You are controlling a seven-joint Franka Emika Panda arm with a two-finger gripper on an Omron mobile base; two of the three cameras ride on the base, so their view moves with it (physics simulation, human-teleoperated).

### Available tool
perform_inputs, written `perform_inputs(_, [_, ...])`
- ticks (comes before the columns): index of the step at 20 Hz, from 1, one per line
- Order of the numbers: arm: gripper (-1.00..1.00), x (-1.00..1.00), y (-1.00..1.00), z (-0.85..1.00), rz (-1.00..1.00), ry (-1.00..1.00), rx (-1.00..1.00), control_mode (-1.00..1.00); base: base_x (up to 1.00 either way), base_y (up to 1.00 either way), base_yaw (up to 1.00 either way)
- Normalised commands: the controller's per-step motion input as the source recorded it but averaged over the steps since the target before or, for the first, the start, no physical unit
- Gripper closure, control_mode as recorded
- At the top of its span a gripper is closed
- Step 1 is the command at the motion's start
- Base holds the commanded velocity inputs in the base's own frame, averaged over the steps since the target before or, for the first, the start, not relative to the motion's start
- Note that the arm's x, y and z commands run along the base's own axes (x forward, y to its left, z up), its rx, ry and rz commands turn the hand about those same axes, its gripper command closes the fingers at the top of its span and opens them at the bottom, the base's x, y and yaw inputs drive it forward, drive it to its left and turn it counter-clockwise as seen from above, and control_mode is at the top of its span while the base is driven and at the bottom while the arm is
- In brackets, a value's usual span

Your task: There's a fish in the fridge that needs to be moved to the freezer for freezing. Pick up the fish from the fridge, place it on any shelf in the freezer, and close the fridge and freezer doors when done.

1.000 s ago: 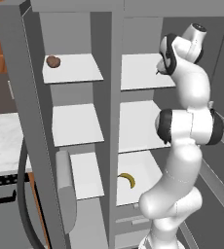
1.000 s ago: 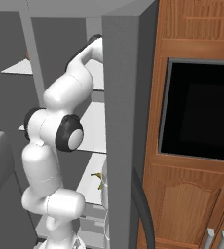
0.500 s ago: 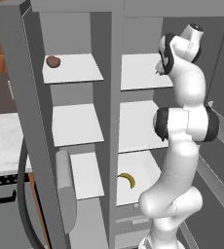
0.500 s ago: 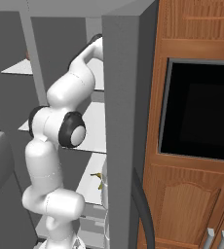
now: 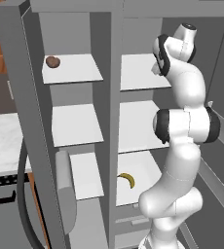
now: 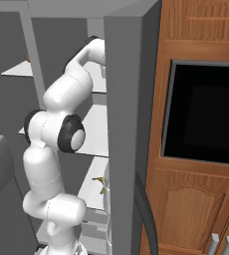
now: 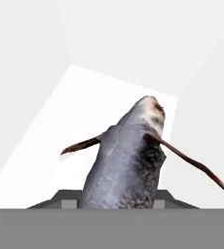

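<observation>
At the far left of the left base view, a round brown lump [image 5: 52, 62] sits on the top small white shelf [image 5: 75, 68] of the freezer [image 5: 70, 121], the narrower compartment, whose lower shelves are bare. Below, part of the freezer door [image 5: 65, 194] stands open beside the lowest shelf. Right of the grey divider is the fridge [image 5: 138, 116], with broader white shelves; a curved yellow banana [image 5: 127, 179] lies on its lowest shelf, just left of the arm's lower links. The white arm [image 5: 182, 141] rises on the right and reaches up toward the fridge's top shelf [image 5: 136, 70], its wrist bent in over that shelf's right part. The right base view shows the same arm [image 6: 57, 144] reaching in behind the fridge's open grey door, with wooden cabinets and a black oven window [image 6: 203, 112] further right.

In the hand view, the fish [image 7: 128, 160] fills the centre: grey-black, slender, with thin fins sticking out to either side, lying on the white fridge shelf [image 7: 50, 131]. Its near end sits right at the gripper [image 7: 119, 199]; the jaws are closed, seemingly on the fish, though the fingertips themselves are hidden.
</observation>
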Motion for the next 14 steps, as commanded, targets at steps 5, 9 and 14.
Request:
perform_inputs(5, [1.00, -0.41, 0.00, -0.30, 0.02, 0.05, 0.02, -1.00, 0.00, 0.00, 0.00])
perform_inputs(9, [1.00, -0.84, 0.06, 0.00, 0.00, -0.01, 0.05, -1.00, 0.00, 0.00, 0.00])
perform_inputs(14, [1.00, -0.98, 0.37, 0.03, 0.00, -0.08, 0.01, -1.00, 0.00, 0.00, 0.00])
